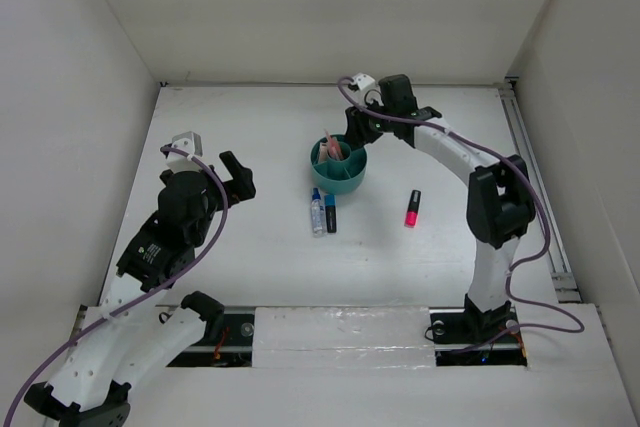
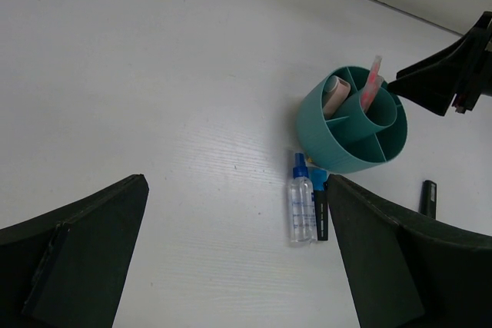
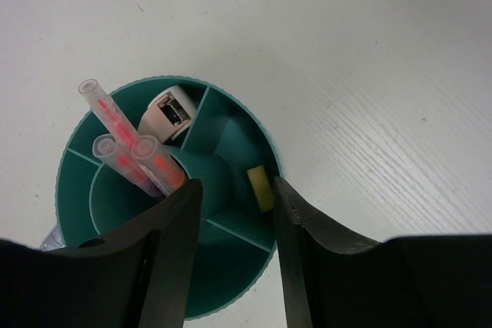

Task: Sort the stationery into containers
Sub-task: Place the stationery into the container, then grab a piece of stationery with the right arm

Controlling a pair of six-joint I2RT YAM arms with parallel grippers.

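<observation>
The round teal organizer (image 1: 338,167) stands mid-table. Its central cup holds clear tubes with pinkish-red contents (image 3: 123,144). One ring compartment holds a pinkish-white item (image 3: 171,111), another a tan block (image 3: 260,188). My right gripper (image 3: 236,186) is open and empty, just above the organizer's far-right rim (image 3: 270,151), its fingers either side of the tan block's compartment. A blue-capped clear bottle (image 1: 317,213) and a dark marker (image 1: 330,215) lie side by side in front of the organizer. A pink highlighter (image 1: 412,208) lies to the right. My left gripper (image 1: 243,175) is open and empty, left of the bottle and marker.
White walls enclose the table on three sides. A rail (image 1: 530,177) runs along the table's right edge. In the left wrist view the right gripper's fingers (image 2: 442,74) reach over the organizer (image 2: 338,144), with the bottle (image 2: 301,207) and marker (image 2: 320,211) below.
</observation>
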